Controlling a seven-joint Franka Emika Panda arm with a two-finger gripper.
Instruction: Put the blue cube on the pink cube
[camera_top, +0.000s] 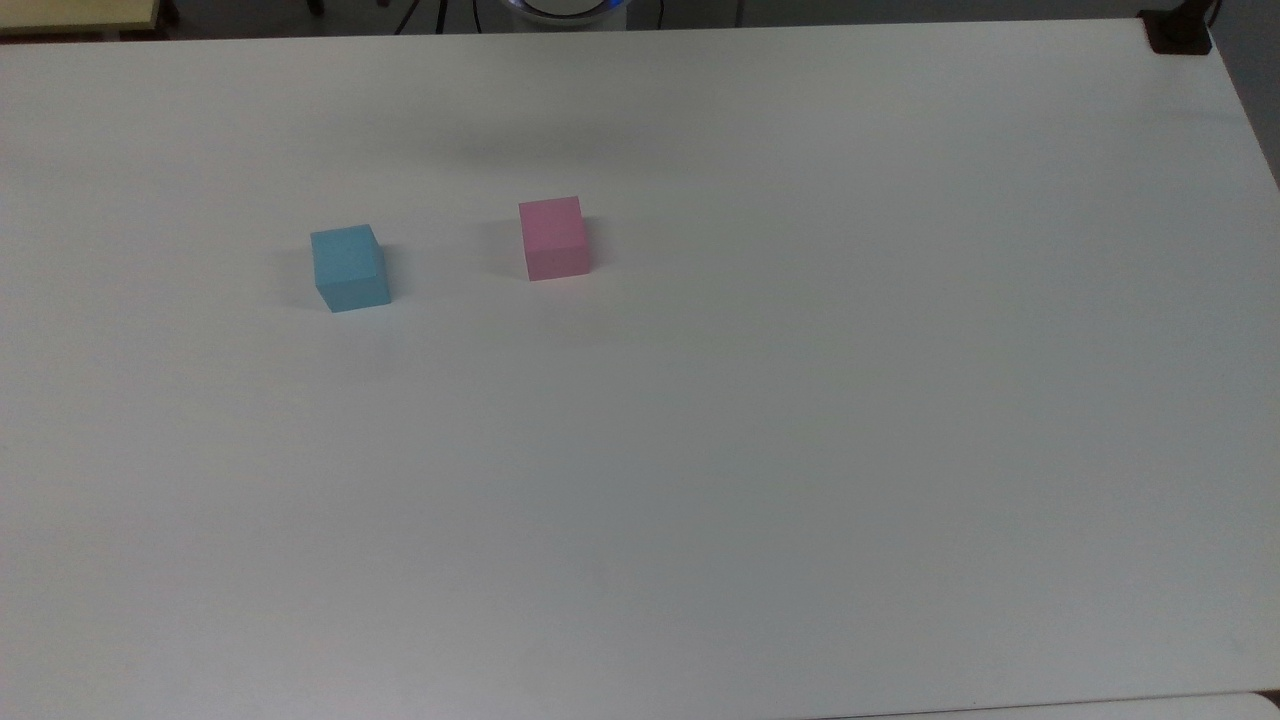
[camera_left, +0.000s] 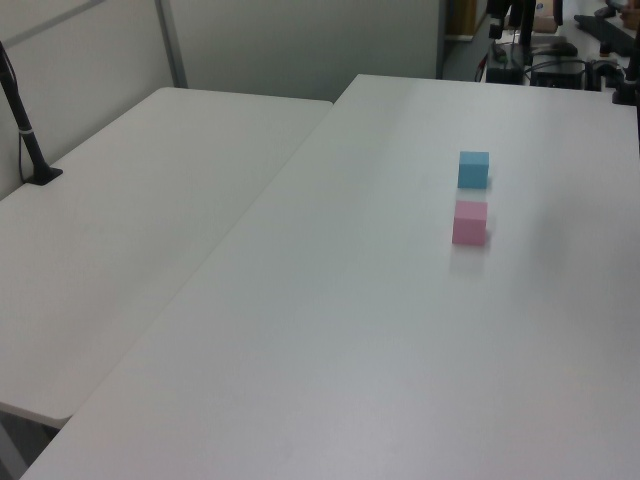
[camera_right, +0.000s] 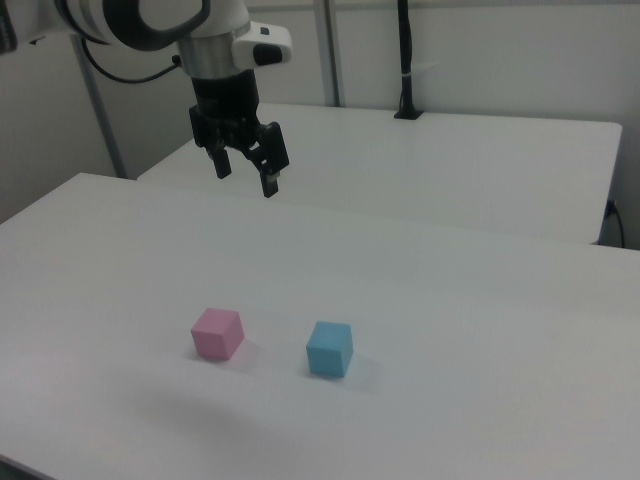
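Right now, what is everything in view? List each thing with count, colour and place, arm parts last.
blue cube: one, light blue, on the white table, apart from the pink cube, on the top view's left of it.
pink cube: one, pale pink, on the same table, nothing on top of it.
table: one, white, carrying both cubes.
second table: one, white, alongside the first, on the left view's left.
black post: one, black, standing on the second table near its far edge in the left view.
gripper: one, black, fingers open, raised above the table, behind the cubes in the right view, holding nothing.
arm: one, white with dark joints, at the right view's upper left.
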